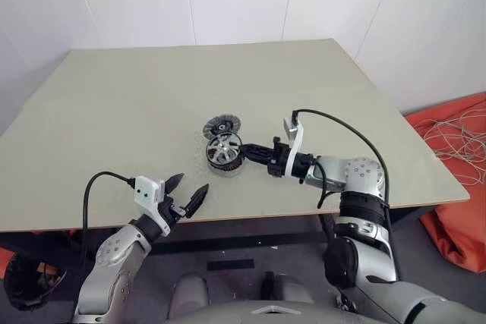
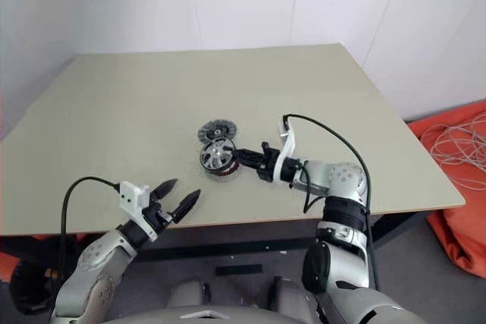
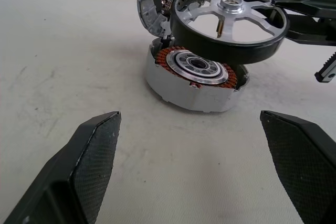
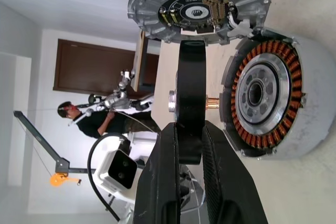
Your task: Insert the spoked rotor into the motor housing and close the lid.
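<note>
A: Our right gripper (image 4: 182, 145) has its two black fingers (image 4: 157, 182) pinched tight on the dark rim of the spoked rotor (image 3: 229, 20), carrying it edge-gripped just above the motor housing (image 3: 195, 80). Our left gripper (image 1: 186, 191) hangs spread wide near the front edge of the table (image 1: 114, 96), holding nothing.

B: So we're in the insertion step. Where do things sit?

A: The housing rests on the table, copper windings up and its centre open. The rotor hovers over it, not yet seated; its short shaft points toward the bore but looks offset to one side. The lid (image 1: 221, 125) lies just beyond the housing, leaning against it.

B: Then we judge the next move needs the shaft lined up with the central bore and the rotor levelled before we lower it.

A: Agreed, and the lid so close could be nudged. Our left gripper could steady the housing.
</note>
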{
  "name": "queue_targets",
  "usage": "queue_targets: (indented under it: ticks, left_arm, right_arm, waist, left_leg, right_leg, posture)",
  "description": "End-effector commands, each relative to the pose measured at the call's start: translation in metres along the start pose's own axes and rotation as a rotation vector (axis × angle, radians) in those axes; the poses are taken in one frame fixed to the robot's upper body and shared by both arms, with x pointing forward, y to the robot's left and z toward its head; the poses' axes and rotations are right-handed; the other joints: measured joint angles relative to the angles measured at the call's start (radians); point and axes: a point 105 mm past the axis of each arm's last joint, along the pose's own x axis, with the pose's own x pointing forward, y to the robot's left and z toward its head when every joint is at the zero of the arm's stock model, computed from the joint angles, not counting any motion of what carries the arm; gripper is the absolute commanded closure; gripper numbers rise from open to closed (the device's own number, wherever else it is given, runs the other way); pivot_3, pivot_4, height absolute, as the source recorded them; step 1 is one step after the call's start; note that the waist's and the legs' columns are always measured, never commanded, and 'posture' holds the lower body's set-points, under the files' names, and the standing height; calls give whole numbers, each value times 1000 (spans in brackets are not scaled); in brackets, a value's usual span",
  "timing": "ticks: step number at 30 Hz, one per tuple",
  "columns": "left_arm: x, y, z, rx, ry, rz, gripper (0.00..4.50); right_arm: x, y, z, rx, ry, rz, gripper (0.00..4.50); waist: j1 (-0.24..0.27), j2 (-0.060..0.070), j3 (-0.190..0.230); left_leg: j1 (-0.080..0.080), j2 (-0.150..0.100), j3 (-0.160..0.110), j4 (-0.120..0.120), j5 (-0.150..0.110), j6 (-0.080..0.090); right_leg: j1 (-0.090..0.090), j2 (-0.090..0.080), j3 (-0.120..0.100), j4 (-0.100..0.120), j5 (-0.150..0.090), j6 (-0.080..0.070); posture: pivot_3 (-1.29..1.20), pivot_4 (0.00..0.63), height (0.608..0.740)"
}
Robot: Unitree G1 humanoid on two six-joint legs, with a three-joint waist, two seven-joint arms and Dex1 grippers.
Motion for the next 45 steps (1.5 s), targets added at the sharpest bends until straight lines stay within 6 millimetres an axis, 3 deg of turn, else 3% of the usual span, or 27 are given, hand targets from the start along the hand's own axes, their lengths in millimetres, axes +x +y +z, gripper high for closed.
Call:
queue_targets:
  ticks: [1, 11, 26, 36, 45]
  left_arm:
    - [1, -5, 13, 23, -43, -20, 0]
    - [1, -4, 12, 20, -37, -21, 0]
    - [1, -3, 11, 13, -34, -19, 0]
    - [2, -4, 12, 11, -36, -22, 0]
    - [4, -6, 14, 3, -40, -26, 0]
  right_arm:
    - [2, 3, 4, -8, -26, 14, 4212]
    - [2, -5, 2, -2, -40, -11, 4212]
    - [9, -1, -1, -10, -29, 11, 4212]
    - [8, -1, 2, -25, -44, 2, 857]
    - [-10, 6, 13, -69, -50, 14, 857]
  waist:
    - [1, 0, 0]
    - [1, 0, 0]
    - [1, 0, 0]
    - [1, 0, 0]
    - [2, 0, 0]
  left_leg:
    - [0, 0, 0, -1, 0, -1]
    - [0, 0, 0, -5, 1, -2]
    - [0, 0, 0, -5, 2, -3]
    - [1, 0, 0, -5, 2, -3]
    - [1, 0, 0, -5, 2, -3]
  right_leg:
    - [0, 0, 0, 0, 0, 0]
    - [-1, 0, 0, 0, -2, -3]
    - [-1, 0, 0, 1, -2, -3]
    - [-1, 0, 0, 1, -2, -3]
    - [0, 0, 0, 1, -2, -3]
  posture:
    - [0, 0, 740]
    - [0, 0, 740]
    - [0, 0, 740]
    - [0, 0, 740]
    - [0, 0, 740]
